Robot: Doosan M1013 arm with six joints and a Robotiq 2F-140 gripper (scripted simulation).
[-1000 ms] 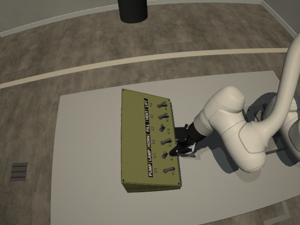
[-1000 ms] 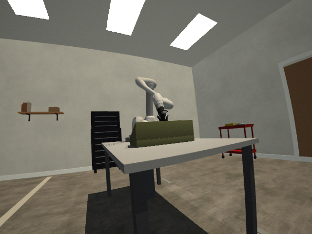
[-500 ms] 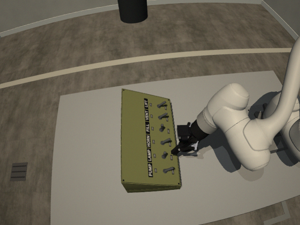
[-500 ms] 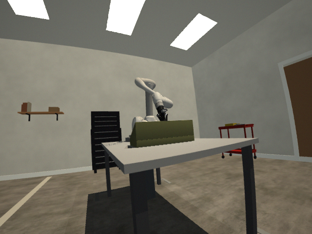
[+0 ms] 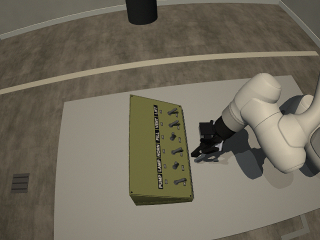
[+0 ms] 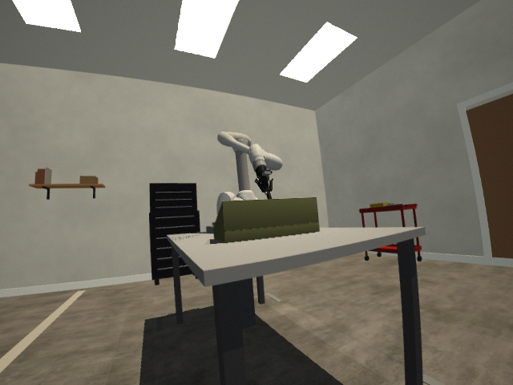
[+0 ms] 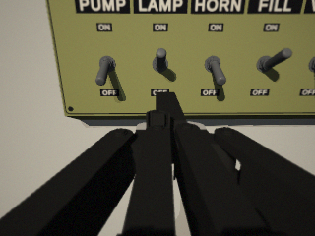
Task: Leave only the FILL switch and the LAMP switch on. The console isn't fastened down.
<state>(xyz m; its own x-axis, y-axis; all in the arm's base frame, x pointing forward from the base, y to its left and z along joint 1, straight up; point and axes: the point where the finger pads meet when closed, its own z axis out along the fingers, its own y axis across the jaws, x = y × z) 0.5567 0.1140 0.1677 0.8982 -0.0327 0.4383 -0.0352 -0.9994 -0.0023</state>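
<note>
The olive console (image 5: 157, 149) lies on the grey table, with six toggle switches in a row. In the wrist view the PUMP lever (image 7: 104, 70) and the HORN lever (image 7: 216, 70) lean towards OFF. The LAMP lever (image 7: 159, 60) tips up towards ON, and the FILL lever (image 7: 274, 59) also points away from its OFF label. In the overhead view the LIFT lever (image 5: 172, 111) and the VENT lever (image 5: 173, 123) lean to the OFF side. My gripper (image 5: 195, 154) (image 7: 164, 107) is shut and empty. It sits just off the console's near edge, in front of the LAMP switch, touching nothing.
The arm's white links (image 5: 268, 121) reach in from the right over the table. A black cylinder (image 5: 141, 11) stands on the floor beyond. A black cabinet (image 6: 174, 229), a red cart (image 6: 389, 225) and a wall shelf (image 6: 66, 182) stand away from the table.
</note>
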